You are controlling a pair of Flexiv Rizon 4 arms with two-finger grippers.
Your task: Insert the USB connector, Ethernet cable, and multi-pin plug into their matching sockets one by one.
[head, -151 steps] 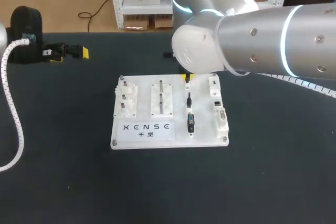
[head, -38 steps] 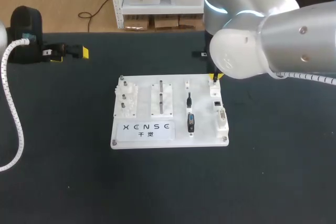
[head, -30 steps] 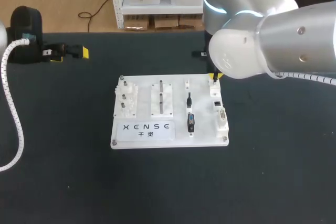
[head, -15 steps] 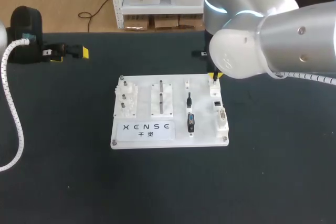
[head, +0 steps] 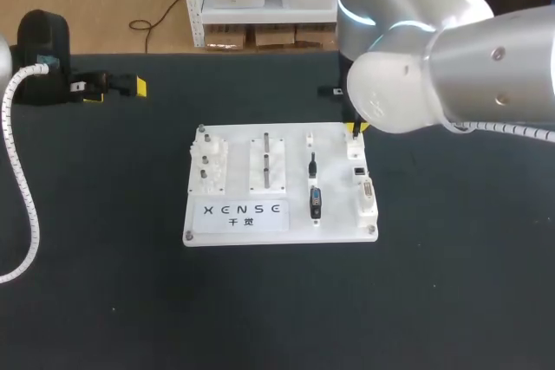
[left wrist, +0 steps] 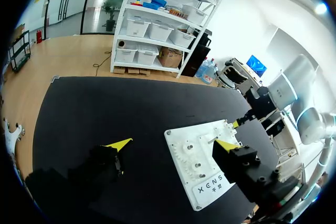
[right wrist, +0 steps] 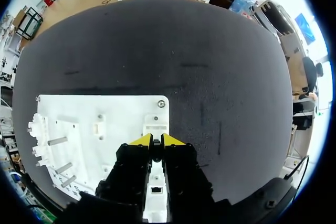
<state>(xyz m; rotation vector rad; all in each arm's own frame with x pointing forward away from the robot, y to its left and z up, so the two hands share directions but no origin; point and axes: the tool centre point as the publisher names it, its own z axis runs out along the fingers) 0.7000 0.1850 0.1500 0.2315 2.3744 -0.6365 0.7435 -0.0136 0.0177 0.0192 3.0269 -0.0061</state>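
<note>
Our right jaws: narrow, holding USB connector (right wrist: 156, 150) over socket block (right wrist: 156, 128) on board (right wrist: 105, 114).
Our left jaws: wide, above worktop (left wrist: 105, 108).

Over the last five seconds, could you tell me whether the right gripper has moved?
Yes. The right gripper shifted right along the white board's far edge, from the cable column to the socket column.

Silver arm (head: 520, 67), glowing ring (head: 474, 62), black yellow-tipped right hand (right wrist: 156, 142), white coiled cable (head: 21, 175)
</note>
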